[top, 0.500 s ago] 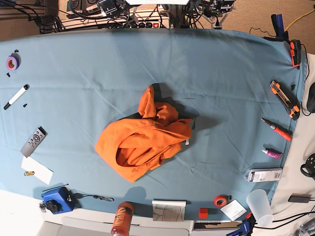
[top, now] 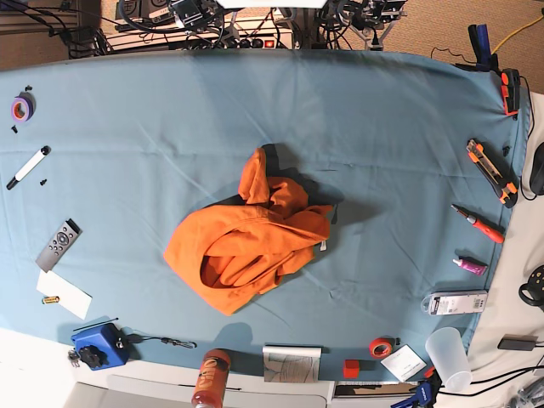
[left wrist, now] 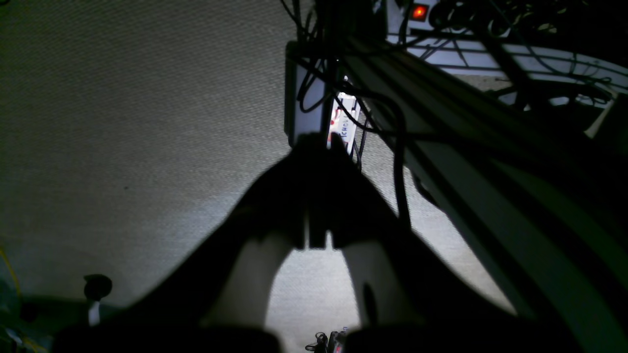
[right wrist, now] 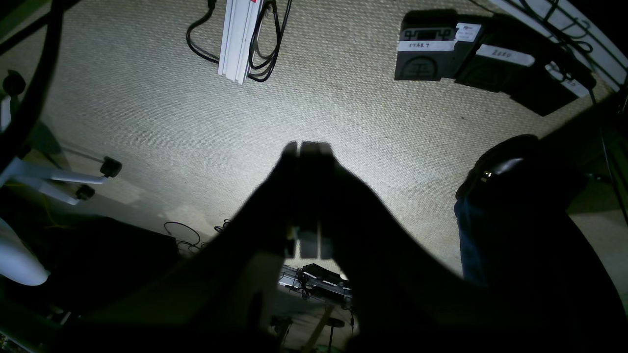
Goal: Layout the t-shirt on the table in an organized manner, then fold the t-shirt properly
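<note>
Lying crumpled on the table (top: 382,127), the t-shirt (top: 246,242) sits far from both pincers. Left gripper (left wrist: 316,142) and right gripper (right wrist: 309,147) are pinched closed, empty — best to spread them first, then grasp opposite edges.

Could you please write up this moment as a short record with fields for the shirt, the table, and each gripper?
t-shirt: orange, crumpled in a heap near the table's middle, not laid out, not folded
table: covered in light blue cloth; tools and small items along its edges
left gripper: fingers together, empty, over carpeted floor, away from the shirt
right gripper: fingers together, empty, over carpeted floor
arms in base view: neither visible over the table
task progress: not begun
</note>
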Controlling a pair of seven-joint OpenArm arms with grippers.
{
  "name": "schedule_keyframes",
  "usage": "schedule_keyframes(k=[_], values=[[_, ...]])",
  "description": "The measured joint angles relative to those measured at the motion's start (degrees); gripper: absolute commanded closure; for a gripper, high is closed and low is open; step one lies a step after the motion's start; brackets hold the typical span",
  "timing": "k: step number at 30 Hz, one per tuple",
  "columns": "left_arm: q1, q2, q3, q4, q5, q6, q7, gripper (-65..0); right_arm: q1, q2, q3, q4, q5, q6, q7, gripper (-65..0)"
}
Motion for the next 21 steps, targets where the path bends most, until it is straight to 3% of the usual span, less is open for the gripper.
schedule_keyframes(k=[8,21], values=[[1.0,-1.1,0.0,0.6,0.2,-0.5,0.0,0.0,0.0,0.0,0.0,0.0,0.0,0.0,-4.2,0.0],[13.2,-10.3,0.1,13.8,-1.2,-0.5,0.0,0.0,-2.8,4.8,0.0,3.9,1.8,0.0,-5.1,0.0]])
